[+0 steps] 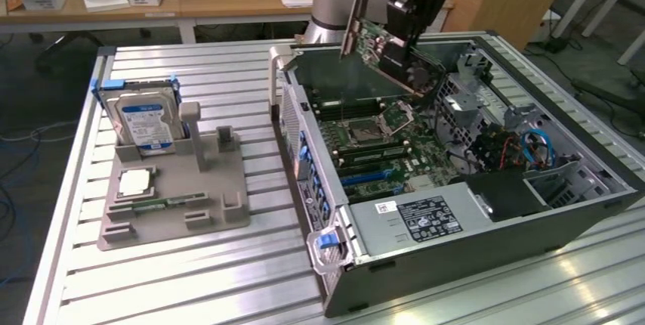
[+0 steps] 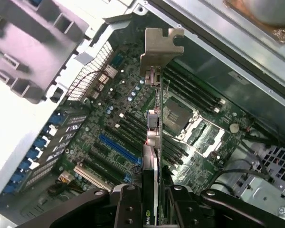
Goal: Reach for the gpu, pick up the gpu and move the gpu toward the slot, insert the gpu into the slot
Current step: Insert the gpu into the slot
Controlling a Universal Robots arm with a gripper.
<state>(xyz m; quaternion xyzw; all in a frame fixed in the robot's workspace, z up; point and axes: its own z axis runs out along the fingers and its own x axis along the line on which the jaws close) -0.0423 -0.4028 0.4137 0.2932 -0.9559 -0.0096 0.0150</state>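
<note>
gripper (image 1: 403,36) is clamping the gpu (image 1: 371,44) by its upper edge, hanging over the case (image 1: 473,257) far end; card seeming light, stiff, fragile, best pinched on bare board edge.

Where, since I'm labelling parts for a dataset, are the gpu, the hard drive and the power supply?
gpu (image 1: 371,44): exterior view, on the card's tilted green face.
hard drive (image 1: 141,117): exterior view, on its blue-white label.
power supply (image 1: 425,215): exterior view, on its dark label sticker.
</note>
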